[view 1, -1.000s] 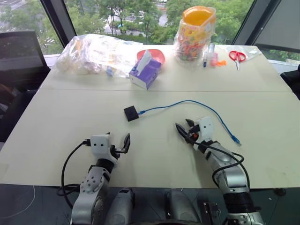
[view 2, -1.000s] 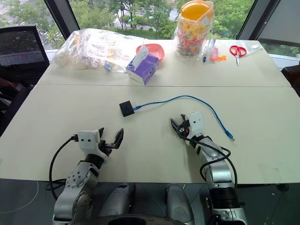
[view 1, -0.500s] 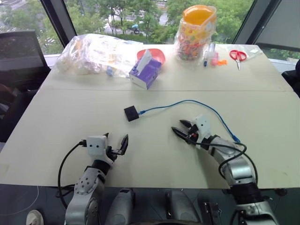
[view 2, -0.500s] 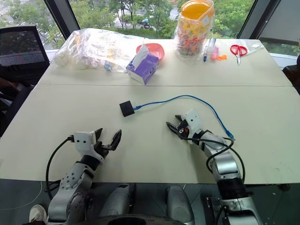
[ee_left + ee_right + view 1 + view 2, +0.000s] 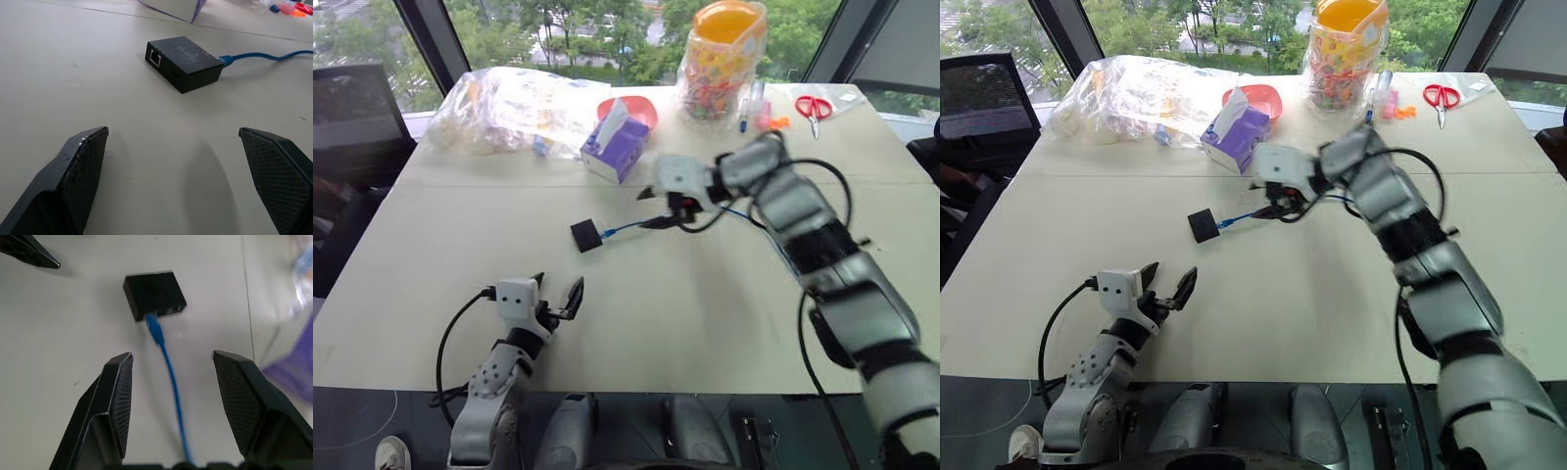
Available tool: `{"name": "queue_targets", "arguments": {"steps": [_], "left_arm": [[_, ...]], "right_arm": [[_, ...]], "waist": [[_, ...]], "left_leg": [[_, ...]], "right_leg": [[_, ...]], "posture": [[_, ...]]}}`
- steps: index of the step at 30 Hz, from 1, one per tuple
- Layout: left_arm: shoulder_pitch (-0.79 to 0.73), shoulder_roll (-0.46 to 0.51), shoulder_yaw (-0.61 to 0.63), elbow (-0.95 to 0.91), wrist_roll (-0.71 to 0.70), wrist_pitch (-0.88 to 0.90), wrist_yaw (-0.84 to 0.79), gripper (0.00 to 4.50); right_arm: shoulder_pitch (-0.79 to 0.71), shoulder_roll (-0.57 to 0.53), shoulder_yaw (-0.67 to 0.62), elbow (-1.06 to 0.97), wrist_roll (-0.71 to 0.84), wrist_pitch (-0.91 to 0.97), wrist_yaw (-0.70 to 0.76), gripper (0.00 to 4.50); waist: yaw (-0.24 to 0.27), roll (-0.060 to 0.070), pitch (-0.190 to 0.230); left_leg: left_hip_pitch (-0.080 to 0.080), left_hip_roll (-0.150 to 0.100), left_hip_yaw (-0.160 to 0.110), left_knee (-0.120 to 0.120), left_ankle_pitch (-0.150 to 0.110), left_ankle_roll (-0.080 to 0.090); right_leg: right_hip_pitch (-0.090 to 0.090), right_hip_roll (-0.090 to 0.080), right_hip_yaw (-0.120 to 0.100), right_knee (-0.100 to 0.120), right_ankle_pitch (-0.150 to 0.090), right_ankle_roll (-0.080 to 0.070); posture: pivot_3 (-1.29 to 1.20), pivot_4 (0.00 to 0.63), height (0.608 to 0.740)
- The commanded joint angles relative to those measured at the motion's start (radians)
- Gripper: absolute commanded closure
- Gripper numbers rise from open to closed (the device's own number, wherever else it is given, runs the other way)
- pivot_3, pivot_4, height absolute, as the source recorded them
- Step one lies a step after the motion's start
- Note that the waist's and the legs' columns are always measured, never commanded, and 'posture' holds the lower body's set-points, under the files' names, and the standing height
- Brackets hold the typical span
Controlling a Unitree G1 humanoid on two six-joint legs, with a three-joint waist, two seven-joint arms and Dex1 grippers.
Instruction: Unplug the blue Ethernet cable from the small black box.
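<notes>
Above the blue Ethernet cable (image 5: 168,367), the right gripper (image 5: 171,382) hovers with fingers spread, straddling it for a pinch. The cable is plugged into the small black box (image 5: 586,235). The left gripper (image 5: 558,299) waits wide apart.

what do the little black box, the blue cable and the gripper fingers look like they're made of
Small black box: likely matte plastic, dull with moulded port openings.
Blue Ethernet cable: flexible rubbery jacket, curving loosely on the table.
Right gripper's fingers: hard black plastic, possibly rubber-faced, with cross-hatched grip texture.

- Head stereo pair: looks forward and down over the whole table (image 5: 431,284).
- Left wrist camera: low, level, close to the small black box (image 5: 183,62).
- Right wrist camera: above, angled down; shares box and blue Ethernet cable (image 5: 168,369).
</notes>
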Motion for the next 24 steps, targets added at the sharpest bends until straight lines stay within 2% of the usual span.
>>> {"name": "queue_targets", "arguments": {"steps": [1, 4, 8, 17, 24], "left_arm": [[0.034, -0.003, -0.008, -0.009, 0.019, -0.027, 0.012, 0.04], [0.065, -0.022, -0.001, -0.030, 0.031, -0.052, 0.045, 0.04], [0.113, -0.044, -0.006, -0.052, 0.047, -0.077, 0.074, 0.04], [0.131, -0.066, -0.011, -0.045, 0.059, -0.110, 0.103, 0.04], [0.123, -0.073, -0.011, -0.039, 0.063, -0.119, 0.118, 0.04]], "right_arm": [[-0.102, 0.067, 0.086, 0.219, -0.163, -0.152, -0.095, 1.84], [-0.187, 0.160, 0.139, 0.401, -0.256, -0.214, -0.160, 1.84], [-0.239, 0.236, 0.151, 0.533, -0.317, -0.272, -0.188, 1.84], [-0.270, 0.316, 0.113, 0.636, -0.330, -0.319, -0.064, 1.84], [-0.284, 0.402, 0.096, 0.696, -0.351, -0.240, -0.080, 1.84]], "waist": [[0.006, 0.000, 0.000], [0.001, 0.000, 0.000], [-0.002, 0.000, 0.000], [-0.027, 0.001, 0.001], [-0.027, 0.001, 0.001]], "left_leg": [[0.000, 0.000, 0.000, 0.000, 0.000, 0.000], [-0.001, 0.000, 0.001, -0.001, 0.001, -0.002], [-0.001, 0.000, 0.002, -0.003, 0.001, -0.003], [-0.001, 0.000, 0.002, -0.002, 0.001, -0.003], [0.001, 0.000, 0.002, -0.002, 0.002, -0.003]], "right_leg": [[0.000, 0.000, 0.000, 0.000, 0.000, 0.000], [-0.001, -0.001, 0.001, 0.000, 0.000, 0.000], [-0.004, 0.000, 0.002, 0.002, 0.000, 0.000], [-0.008, 0.000, 0.003, 0.013, -0.001, 0.001], [-0.009, 0.001, 0.004, 0.016, -0.001, 0.001]], "posture": [[0.00, 0.150, 0.740], [0.00, 0.150, 0.740], [0.00, 0.150, 0.740], [0.00, 0.150, 0.740], [0.00, 0.150, 0.740]]}}
